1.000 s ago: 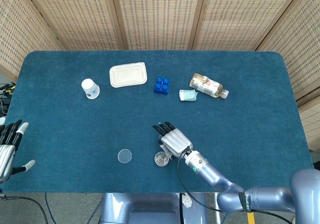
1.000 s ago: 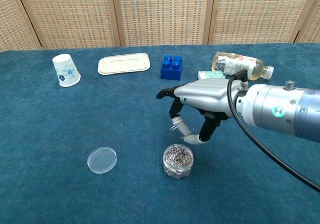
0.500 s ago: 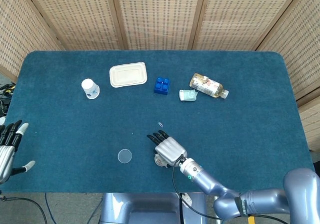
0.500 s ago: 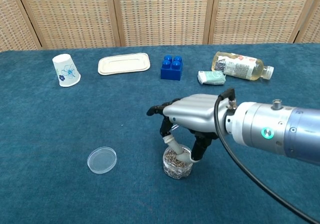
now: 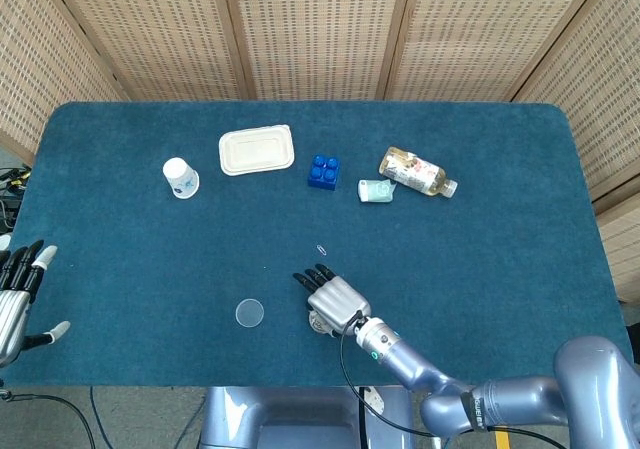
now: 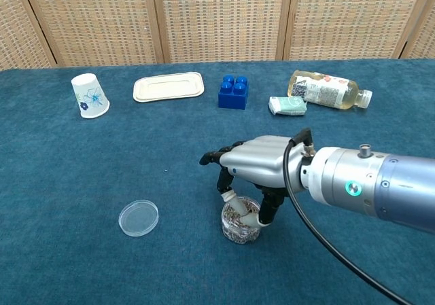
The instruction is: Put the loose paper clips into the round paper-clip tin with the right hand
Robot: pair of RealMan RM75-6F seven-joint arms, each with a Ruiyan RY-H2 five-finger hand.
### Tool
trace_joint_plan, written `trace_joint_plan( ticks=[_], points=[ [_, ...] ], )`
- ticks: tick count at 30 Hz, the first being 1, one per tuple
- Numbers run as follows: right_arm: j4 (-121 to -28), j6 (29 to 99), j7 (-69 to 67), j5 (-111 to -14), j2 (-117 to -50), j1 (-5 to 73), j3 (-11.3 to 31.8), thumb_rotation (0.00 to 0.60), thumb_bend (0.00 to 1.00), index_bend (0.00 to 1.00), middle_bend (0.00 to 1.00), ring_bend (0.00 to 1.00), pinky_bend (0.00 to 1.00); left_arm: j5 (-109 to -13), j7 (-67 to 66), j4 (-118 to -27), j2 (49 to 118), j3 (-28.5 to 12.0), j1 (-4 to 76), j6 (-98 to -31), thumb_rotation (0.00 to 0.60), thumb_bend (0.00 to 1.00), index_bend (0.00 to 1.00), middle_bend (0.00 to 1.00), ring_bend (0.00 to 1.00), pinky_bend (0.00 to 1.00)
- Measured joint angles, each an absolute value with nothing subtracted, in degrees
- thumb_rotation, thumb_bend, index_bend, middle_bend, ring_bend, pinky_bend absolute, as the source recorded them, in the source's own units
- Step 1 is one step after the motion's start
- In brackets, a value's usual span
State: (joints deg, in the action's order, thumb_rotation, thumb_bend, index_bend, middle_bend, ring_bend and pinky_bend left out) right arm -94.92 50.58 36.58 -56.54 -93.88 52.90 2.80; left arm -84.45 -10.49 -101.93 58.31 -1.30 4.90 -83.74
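Note:
The round clear paper-clip tin [image 6: 241, 226], full of clips, stands near the table's front edge. In the head view the tin [image 5: 318, 322] is mostly covered by my right hand [image 5: 331, 296]. That right hand [image 6: 257, 165] hovers right over the tin, thumb and fingertips [image 6: 230, 200] dipped into its mouth and close together, with no clip visible between them. One loose paper clip [image 5: 321, 250] lies on the blue cloth just beyond the hand. My left hand [image 5: 15, 296] rests at the table's left edge, fingers apart and empty.
The tin's clear lid [image 6: 138, 218] lies left of the tin. Further back lie a paper cup [image 6: 89, 95], a white tray [image 6: 168, 86], a blue block [image 6: 233, 92], a small packet [image 6: 287, 105] and a bottle on its side [image 6: 328, 90].
My right hand moved from above the loose clip back toward the front edge and lowered onto the tin. Its thumb and finger, close together half a second ago, have stayed so.

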Motion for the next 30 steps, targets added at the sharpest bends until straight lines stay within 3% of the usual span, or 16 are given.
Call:
trace_joint_plan(
  ticks=[2, 4, 17, 27, 30],
  points=[
    [-95.0, 50.4, 36.2, -56.7, -93.7, 52.9, 2.8, 0.6, 0.32, 0.5, 0.02, 0.0, 0.0, -84.4, -10.4, -101.9, 58.3, -1.3, 4.9, -83.8, 0.6, 0.0, 0.0, 0.0, 0.0, 0.0],
    [-95.0, 50.4, 35.8, -57.2, -93.5, 52.9, 2.7, 0.6, 0.3, 0.48, 0.03, 0.0, 0.0, -84.5, -10.4, -101.8, 58.4, -1.3, 4.9, -83.8, 0.6, 0.0, 0.0, 0.0, 0.0, 0.0],
    [-96.8, 51.6, 34.6, -58.4, -92.0, 52.4, 3.3, 0.6, 0.3, 0.47, 0.02, 0.0, 0.0, -84.8, -10.2, -102.0, 58.3, -1.2, 4.8, -84.0, 0.6, 0.0, 0.0, 0.0, 0.0, 0.0],
    [-102.9, 55.7, 34.6, -61.8, -85.6, 50.5, 3.1, 0.6, 0.29, 0.47, 0.02, 0.0, 0.0, -85.4, -9.4, -102.0, 57.9, -1.1, 4.5, -84.6, 0.6, 0.0, 0.0, 0.0, 0.0, 0.0],
    [-103.2, 58.3, 35.1, -66.0, -82.8, 49.2, 2.1, 0.6, 0.22, 0.45, 0.02, 0.0, 0.0, -85.3, -9.2, -101.8, 57.9, -1.2, 4.5, -84.6, 0.6, 0.0, 0.0, 0.0, 0.0, 0.0]
  ],
)
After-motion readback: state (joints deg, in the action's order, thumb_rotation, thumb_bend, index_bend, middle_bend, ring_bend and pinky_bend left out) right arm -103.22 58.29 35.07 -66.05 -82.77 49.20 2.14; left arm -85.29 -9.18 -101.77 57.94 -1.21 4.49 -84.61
